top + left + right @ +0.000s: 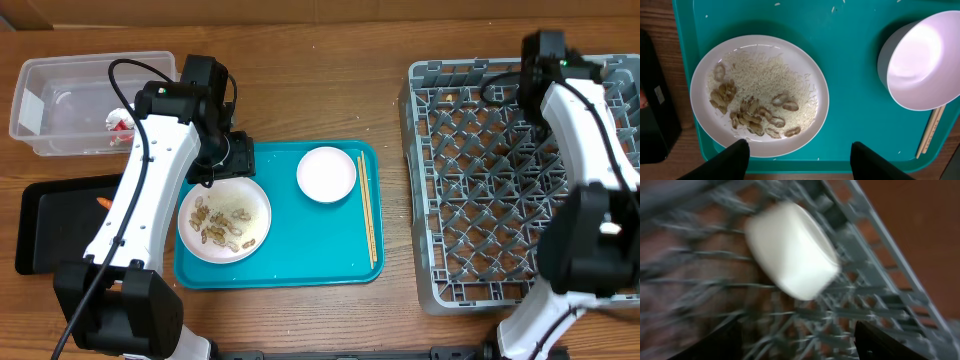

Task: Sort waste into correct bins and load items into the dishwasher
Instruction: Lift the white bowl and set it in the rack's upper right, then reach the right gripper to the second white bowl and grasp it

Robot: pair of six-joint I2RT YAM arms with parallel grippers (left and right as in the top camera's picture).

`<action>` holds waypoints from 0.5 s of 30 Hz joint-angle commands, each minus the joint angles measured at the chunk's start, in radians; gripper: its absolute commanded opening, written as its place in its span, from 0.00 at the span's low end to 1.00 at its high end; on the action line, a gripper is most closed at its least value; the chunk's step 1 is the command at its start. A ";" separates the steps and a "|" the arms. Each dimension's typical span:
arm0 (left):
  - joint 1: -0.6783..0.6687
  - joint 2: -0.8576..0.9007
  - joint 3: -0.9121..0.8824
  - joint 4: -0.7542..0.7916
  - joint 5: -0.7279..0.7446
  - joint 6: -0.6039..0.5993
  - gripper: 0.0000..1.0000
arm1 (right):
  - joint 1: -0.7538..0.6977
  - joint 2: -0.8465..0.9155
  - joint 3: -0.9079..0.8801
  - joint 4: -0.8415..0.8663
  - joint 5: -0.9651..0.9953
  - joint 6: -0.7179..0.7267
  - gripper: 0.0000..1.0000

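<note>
The left pincer [800,162] stands partly open and empty above the plate [760,95] of rice and shells on the teal tray [850,30]. The bowl [922,60] and chopsticks [930,132] lie beside the plate. The right pincer [795,347] is spread with nothing gripped, over the rack [880,280], where a blurred white cup [790,250] lies.

Plate [224,220] and bowl [327,173] sit on the tray [300,255] — plate left, bowl right — rack [480,200] farther right.

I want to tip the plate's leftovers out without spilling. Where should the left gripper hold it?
Pinch the plate by its bare rim at the edge nearest the left gripper, coming from above, one finger inside the rim. The plate lies flat on the teal tray, and the food sits inward.
</note>
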 commanded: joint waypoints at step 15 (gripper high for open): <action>0.005 -0.026 0.018 0.003 0.007 -0.010 0.69 | 0.497 -0.047 0.087 -0.003 -0.879 -0.105 0.75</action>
